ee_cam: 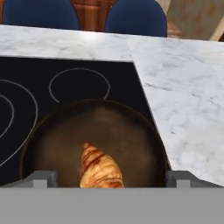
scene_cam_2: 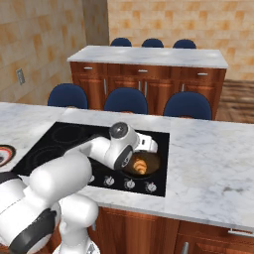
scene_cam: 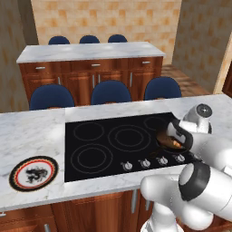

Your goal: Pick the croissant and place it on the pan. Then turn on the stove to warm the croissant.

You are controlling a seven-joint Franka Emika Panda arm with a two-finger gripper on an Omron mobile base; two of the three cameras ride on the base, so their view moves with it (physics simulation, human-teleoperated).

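Observation:
The golden-brown croissant (ee_cam: 100, 168) lies inside the dark round pan (ee_cam: 57, 140), which sits on the front right burner of the black stove (ee_cam: 65, 87). My gripper (ee_cam: 111, 178) hangs just above the pastry, open. One fingertip (ee_cam: 41, 177) is far to the left of the croissant and the other far to the right, and neither touches it. From the right base view the croissant (scene_cam_2: 140, 165) rests in the pan (scene_cam_2: 153, 166) just below my hand. In the left base view the pan (scene_cam: 165, 136) and croissant (scene_cam: 175, 144) are partly covered by my wrist.
A row of small silver knobs (scene_cam: 154, 161) (scene_cam_2: 129, 184) runs along the stove's front edge, close to the pan. A white plate with a red-and-black rim (scene_cam: 34, 173) lies on the marble counter at the left. Blue chairs (scene_cam: 111, 93) stand behind the counter.

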